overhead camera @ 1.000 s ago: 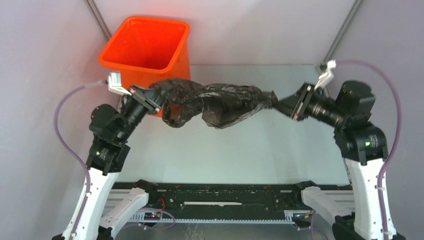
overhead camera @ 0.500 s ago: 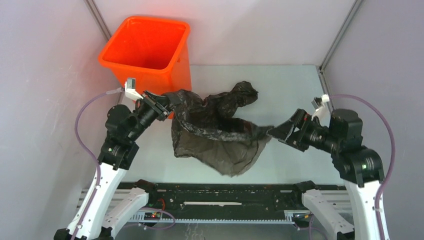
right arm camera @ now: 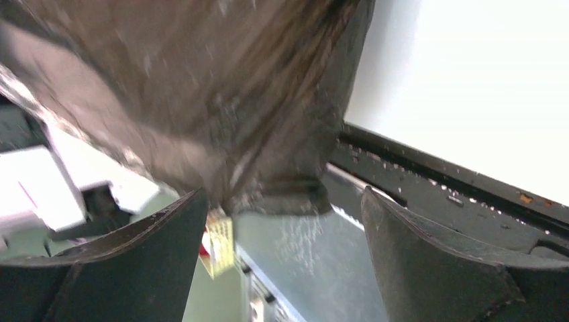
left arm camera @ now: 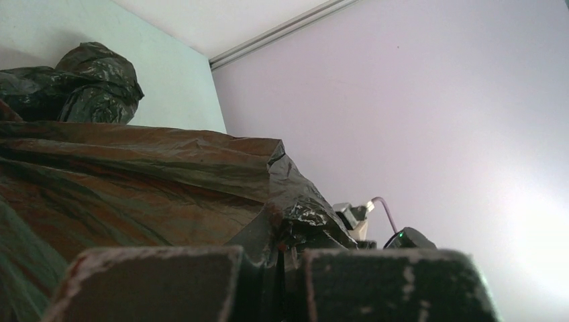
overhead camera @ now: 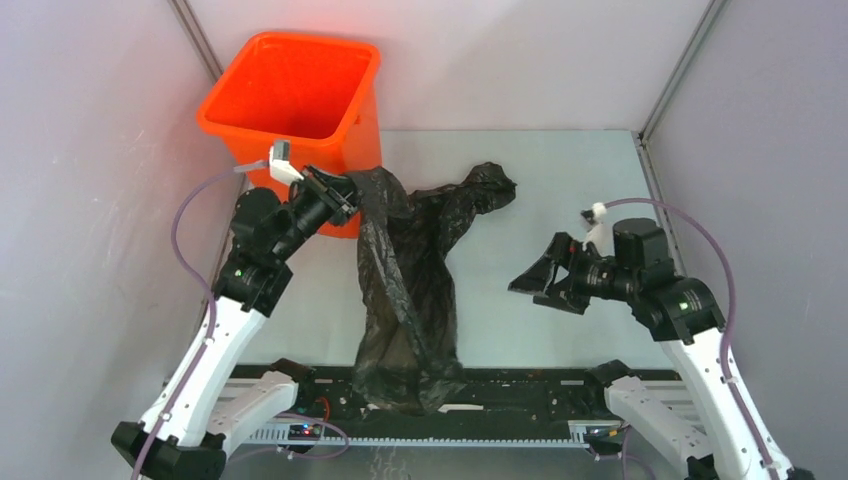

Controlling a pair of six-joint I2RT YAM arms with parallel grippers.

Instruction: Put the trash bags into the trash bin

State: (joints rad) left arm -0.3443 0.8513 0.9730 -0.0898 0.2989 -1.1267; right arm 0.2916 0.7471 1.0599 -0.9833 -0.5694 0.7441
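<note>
The black crinkly trash bag [overhead camera: 410, 290] hangs from my left gripper [overhead camera: 345, 192], which is shut on its upper edge just in front of the orange trash bin [overhead camera: 290, 95]. The bag drapes down over the table's near edge, one bunched end lying toward the back [overhead camera: 480, 188]. In the left wrist view the bag's plastic [left arm camera: 134, 174] is pinched between the two pads [left arm camera: 154, 282]. My right gripper [overhead camera: 535, 285] stands open to the bag's right, apart from it. In the right wrist view the bag [right arm camera: 201, 87] hangs blurred ahead of the spread fingers [right arm camera: 429, 261].
The bin stands at the table's back left corner against the wall. A black rail [overhead camera: 520, 390] with the arm bases runs along the near edge, and the bag's lower end lies over it. Grey walls close in both sides.
My right gripper has let go of the bag and drawn back down and toward the near edge. The freed end has dropped and now hangs from my left gripper, which has come down a little.
</note>
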